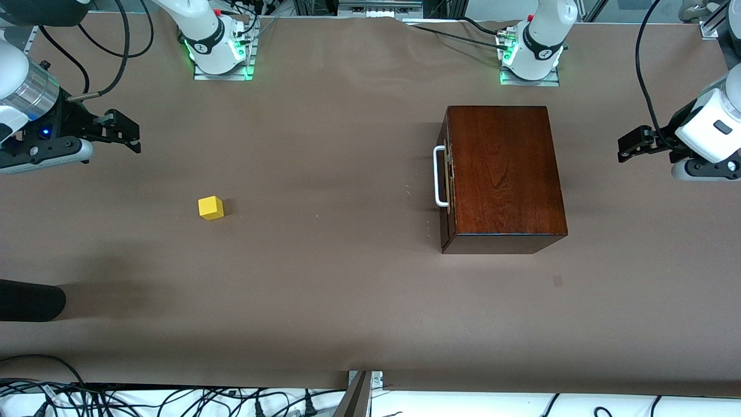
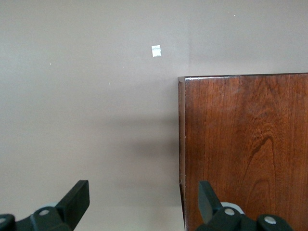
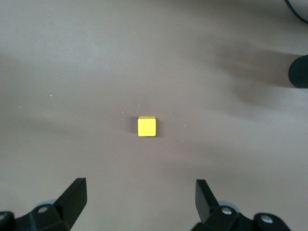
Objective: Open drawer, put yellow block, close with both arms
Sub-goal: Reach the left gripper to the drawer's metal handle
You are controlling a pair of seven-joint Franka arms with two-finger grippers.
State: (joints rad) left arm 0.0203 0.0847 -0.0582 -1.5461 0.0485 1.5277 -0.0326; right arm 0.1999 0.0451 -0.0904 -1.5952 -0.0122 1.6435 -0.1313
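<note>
In the front view the dark wooden box (image 1: 505,176) sat on the brown table (image 1: 324,289) in the upper right part of the frame, toward the left arm's end, with the drawer (image 1: 446,174) pushed fully shut, so that only its front edge and the white handle (image 1: 439,176) showed on the side of the box that faced the middle of the table. The yellow block (image 1: 211,207) lay alone on the cloth in the left half of that frame, well apart from the box and a little nearer to the front camera than the handle. The right gripper (image 1: 123,133) hung in the air at the upper left edge of the front view, above bare table and empty; in the right wrist view its two fingers (image 3: 72,199) stood wide apart, with the block (image 3: 147,126) showing on the table between and past them. The left gripper (image 1: 632,145) hovered at the right edge of the front view, beside the box and clear of it; the left wrist view showed its fingers (image 2: 77,199) spread apart, one over cloth and one over the box's top (image 2: 245,149), holding nothing.
</note>
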